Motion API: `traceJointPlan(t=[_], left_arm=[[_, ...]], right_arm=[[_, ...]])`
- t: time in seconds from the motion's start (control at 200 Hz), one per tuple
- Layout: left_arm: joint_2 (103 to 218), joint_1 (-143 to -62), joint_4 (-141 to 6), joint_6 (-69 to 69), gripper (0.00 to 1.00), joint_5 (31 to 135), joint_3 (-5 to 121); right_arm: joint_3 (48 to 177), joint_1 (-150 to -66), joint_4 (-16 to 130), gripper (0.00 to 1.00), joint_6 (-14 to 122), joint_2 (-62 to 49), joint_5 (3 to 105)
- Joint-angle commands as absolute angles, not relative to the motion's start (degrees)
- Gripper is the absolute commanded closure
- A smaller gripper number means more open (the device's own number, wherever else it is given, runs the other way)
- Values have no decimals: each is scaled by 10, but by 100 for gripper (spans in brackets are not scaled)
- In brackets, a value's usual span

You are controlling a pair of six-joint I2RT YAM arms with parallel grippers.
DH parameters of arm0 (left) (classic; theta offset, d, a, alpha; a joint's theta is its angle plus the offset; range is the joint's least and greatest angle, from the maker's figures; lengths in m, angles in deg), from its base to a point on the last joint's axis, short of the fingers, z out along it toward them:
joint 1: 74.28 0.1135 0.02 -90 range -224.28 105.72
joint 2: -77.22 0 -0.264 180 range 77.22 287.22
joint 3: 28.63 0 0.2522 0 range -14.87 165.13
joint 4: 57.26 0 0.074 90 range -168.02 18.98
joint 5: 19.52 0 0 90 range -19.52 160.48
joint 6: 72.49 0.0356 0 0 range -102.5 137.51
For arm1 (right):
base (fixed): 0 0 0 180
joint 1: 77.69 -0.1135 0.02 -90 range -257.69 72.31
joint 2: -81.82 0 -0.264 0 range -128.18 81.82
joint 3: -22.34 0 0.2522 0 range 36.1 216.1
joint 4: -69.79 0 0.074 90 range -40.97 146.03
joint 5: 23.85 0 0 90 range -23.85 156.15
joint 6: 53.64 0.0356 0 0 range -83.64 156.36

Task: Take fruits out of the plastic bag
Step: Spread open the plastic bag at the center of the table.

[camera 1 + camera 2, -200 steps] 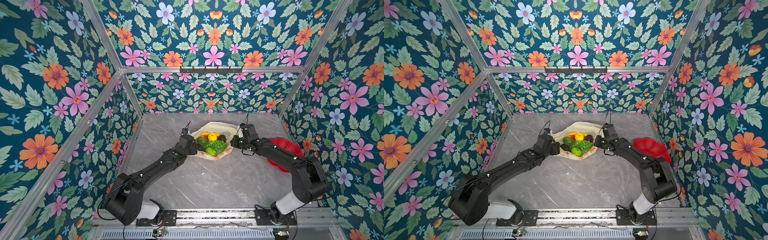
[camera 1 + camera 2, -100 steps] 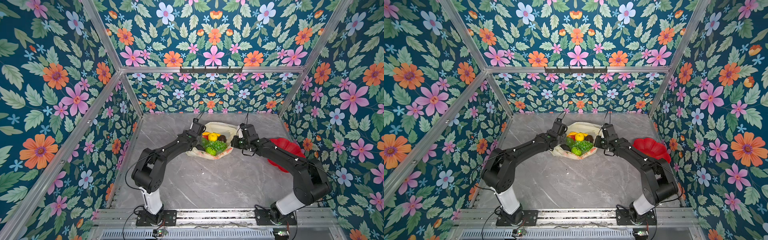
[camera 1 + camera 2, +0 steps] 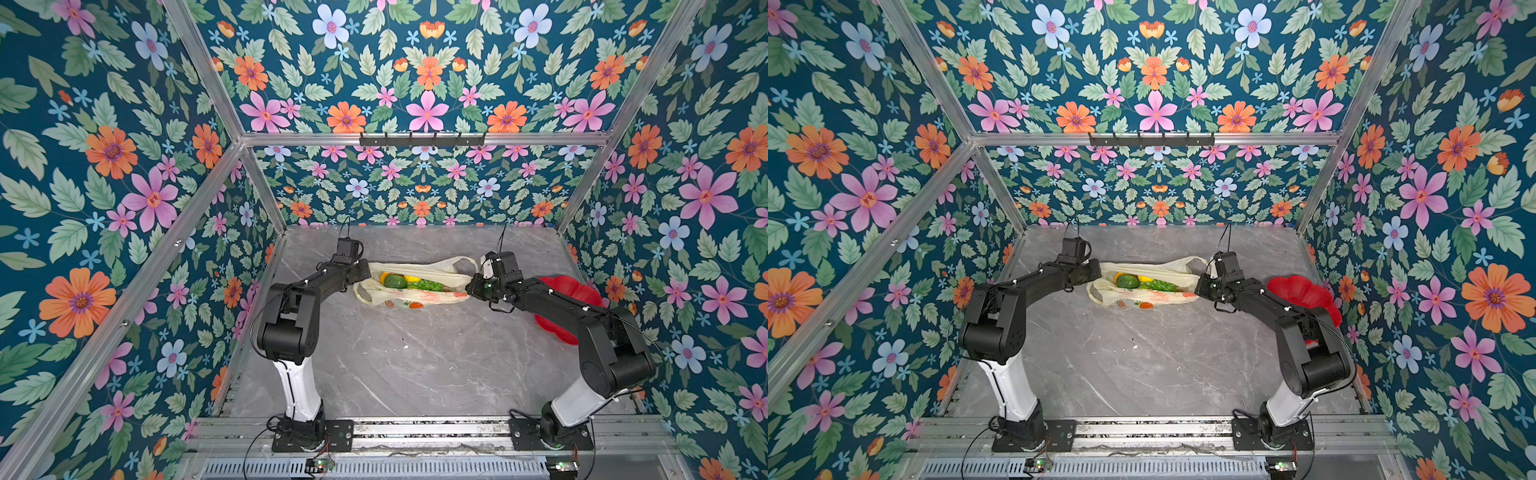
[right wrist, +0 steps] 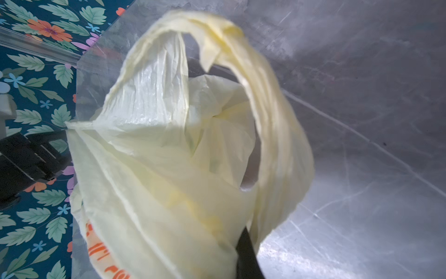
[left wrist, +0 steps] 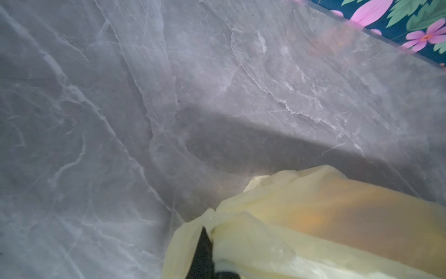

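Observation:
The pale yellow plastic bag (image 3: pixel 419 297) (image 3: pixel 1150 296) lies mid-table, stretched sideways between both grippers. My left gripper (image 3: pixel 366 271) (image 3: pixel 1097 270) is shut on the bag's left rim. My right gripper (image 3: pixel 471 286) (image 3: pixel 1200 286) is shut on its right rim, below a loose loop handle (image 3: pixel 461 264). Through the narrow mouth the fruits show: a dark green one (image 3: pixel 395 281), a yellow lemon (image 3: pixel 411 278) and green grapes (image 3: pixel 429 286). In the left wrist view the plastic bag (image 5: pixel 301 217) wraps a black finger (image 5: pixel 204 251). In the right wrist view the plastic bag (image 4: pixel 169 149) covers the jaws.
A red flower-shaped dish (image 3: pixel 571 291) (image 3: pixel 1304 291) sits at the right wall, partly behind my right arm. Grey marble table (image 3: pixel 415 357) spreads in front of the bag. Floral walls close in the left, right and back sides.
My left gripper swung from the bag's near-left side to its left rim and shut on it. The bag's mouth went from wide to a narrow slit. The right gripper stayed put.

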State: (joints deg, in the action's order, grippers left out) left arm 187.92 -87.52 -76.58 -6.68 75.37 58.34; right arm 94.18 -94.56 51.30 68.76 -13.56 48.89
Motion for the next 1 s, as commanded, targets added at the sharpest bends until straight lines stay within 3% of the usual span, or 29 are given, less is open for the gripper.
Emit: traceJointPlan(t=[0.0, 0.245, 0.39, 0.575, 0.68, 0.86, 0.995], left_arm=[[1898, -880, -748, -82, 100, 813, 620], [1968, -913, -837, -44, 97, 796, 751], [2007, -919, -908, -31, 85, 771, 820], [1941, -924, -918, -48, 49, 701, 779], [1882, -931, -911, -68, 34, 661, 730], [1835, -952, -887, -97, 26, 674, 657], [1841, -961, -884, -118, 26, 672, 630]], right_arm=[[959, -952, 530, 100, 681, -156, 458], [1019, -980, 488, 100, 655, -192, 471], [1028, -981, 483, 100, 664, -195, 473], [1010, -980, 486, 100, 678, -184, 483], [995, -988, 494, 100, 683, -175, 487], [974, -1011, 500, 100, 688, -155, 509], [964, -1020, 501, 100, 691, -143, 515]])
